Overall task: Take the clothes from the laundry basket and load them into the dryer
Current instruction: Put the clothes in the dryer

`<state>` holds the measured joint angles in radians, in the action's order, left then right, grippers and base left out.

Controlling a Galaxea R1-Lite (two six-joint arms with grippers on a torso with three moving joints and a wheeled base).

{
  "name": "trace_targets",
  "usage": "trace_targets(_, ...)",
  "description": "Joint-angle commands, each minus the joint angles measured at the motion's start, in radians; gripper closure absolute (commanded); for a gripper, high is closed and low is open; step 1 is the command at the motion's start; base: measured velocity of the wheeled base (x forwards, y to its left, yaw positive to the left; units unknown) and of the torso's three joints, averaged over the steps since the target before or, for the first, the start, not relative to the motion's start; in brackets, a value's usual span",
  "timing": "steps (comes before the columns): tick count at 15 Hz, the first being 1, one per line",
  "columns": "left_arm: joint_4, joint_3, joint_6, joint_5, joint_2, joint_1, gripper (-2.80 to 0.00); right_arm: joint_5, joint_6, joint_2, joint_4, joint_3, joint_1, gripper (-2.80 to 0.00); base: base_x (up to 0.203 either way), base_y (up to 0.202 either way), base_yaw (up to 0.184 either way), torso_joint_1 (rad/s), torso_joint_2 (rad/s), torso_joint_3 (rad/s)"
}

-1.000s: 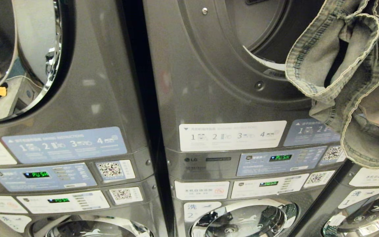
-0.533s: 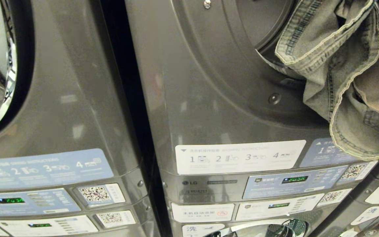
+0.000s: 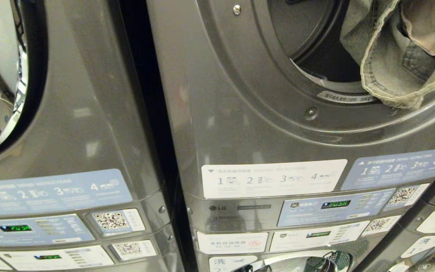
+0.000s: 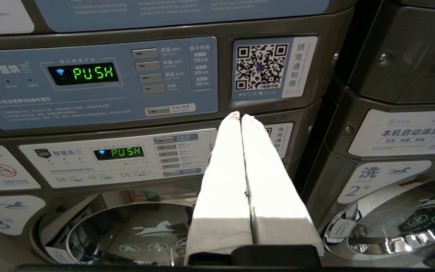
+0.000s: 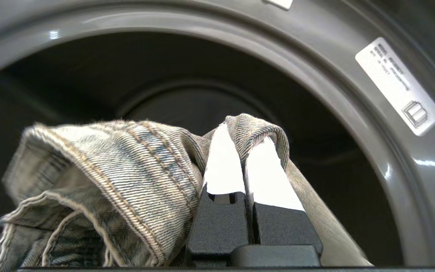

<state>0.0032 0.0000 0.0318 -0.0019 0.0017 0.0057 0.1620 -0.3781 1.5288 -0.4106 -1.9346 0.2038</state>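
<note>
Dryer: the grey upper machine straight ahead of the right jaws, its round mouth open and dark inside; the mouth sits to the upper right of the head view, now more of the rim and the label strip under it show, because the jeans have been lifted
Neighbouring machine: off to the left of the jaws, door glass at the edge of the head view, no part in this step
Control panel: just beyond the left jaws' tips, green display lit, well below the dryer mouth
Jeans: hanging from the right jaws; a second ago they dangled in front of the door ring and covered the instruction stickers, now they are higher and across the rim, the lower fold resting at the lip and the rest already over the opening
Right gripper: clamped tight on a fold of the jeans' hem, which loops over the tips; the drum lies directly beyond them
Left gripper: jaws pressed together, nothing between them, parked low
Meaning for the task: the garment has gone from outside the machine to its threshold; likely next is a push deeper, then release, so the trailing fold does not slide back out
</note>
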Motion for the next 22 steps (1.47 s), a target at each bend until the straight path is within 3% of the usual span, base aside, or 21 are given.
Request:
trace_targets(1,0.0,0.002,0.0,0.0,0.0,0.0,0.0,-0.005,-0.002,0.089,-0.033,-0.024,0.001,0.0,0.0,0.0,0.0,0.0,0.0,0.0)
trace_targets(4,0.001,0.002,-0.001,0.0,0.0,0.0,0.0,-0.026,-0.004,0.158,-0.129,-0.024,0.002,0.0,0.0,0.0,0.0,0.0,0.0,0.0)
trace_targets(7,0.001,0.002,-0.001,0.0,0.0,0.0,0.0,-0.107,-0.028,0.266,-0.299,-0.024,0.013,0.0,0.0,0.0,0.0,0.0,0.0,0.0)
trace_targets(11,0.001,0.002,0.0,0.0,0.0,0.0,0.0,-0.184,-0.02,0.377,-0.322,-0.024,0.048,0.0,0.0,0.0,0.0,0.0,0.0,0.0)
trace_targets(19,0.001,0.002,0.002,0.003,0.0,0.0,0.0,-0.187,-0.131,0.433,-0.318,-0.024,0.049,0.0,0.0,0.0,0.0,0.0,0.0,0.0)
trace_targets(22,0.001,0.002,0.005,0.003,0.0,0.0,0.0,-0.18,-0.122,0.427,-0.315,-0.024,0.049,0.0,0.0,0.0,0.0,0.0,0.0,0.0)
